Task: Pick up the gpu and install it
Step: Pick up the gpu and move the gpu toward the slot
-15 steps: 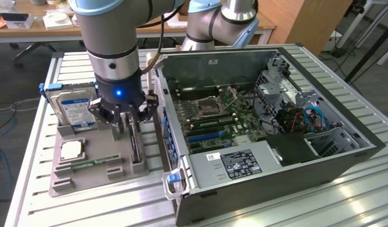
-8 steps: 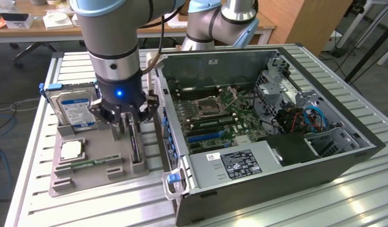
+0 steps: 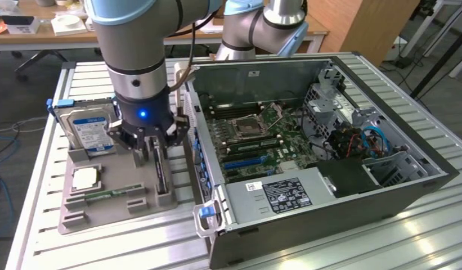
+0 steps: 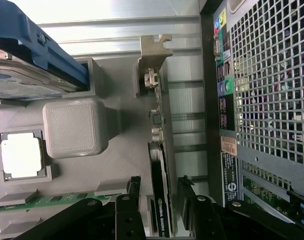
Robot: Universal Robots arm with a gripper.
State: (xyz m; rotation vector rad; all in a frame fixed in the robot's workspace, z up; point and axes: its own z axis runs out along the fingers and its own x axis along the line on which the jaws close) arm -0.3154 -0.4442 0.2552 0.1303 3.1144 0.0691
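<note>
The gpu (image 3: 160, 175) is a thin dark card standing on edge in a slot of the grey holder tray (image 3: 103, 216), right beside the computer case. In the wrist view the gpu (image 4: 160, 165) runs away from me, its pale metal bracket (image 4: 154, 52) at the far end. My gripper (image 3: 151, 153) hangs directly over the card and is open. One of its black fingers (image 4: 134, 186) stands on each side of the gpu, with a small gap between each finger and the card.
On the same tray sit a silver hard drive with a blue label (image 3: 88, 126), a processor chip (image 3: 86, 178) and a green memory stick (image 3: 111, 194). The open computer case (image 3: 411, 185) lies to the exterior view's right, its motherboard (image 3: 253, 135) exposed. A second arm (image 3: 253, 28) stands behind.
</note>
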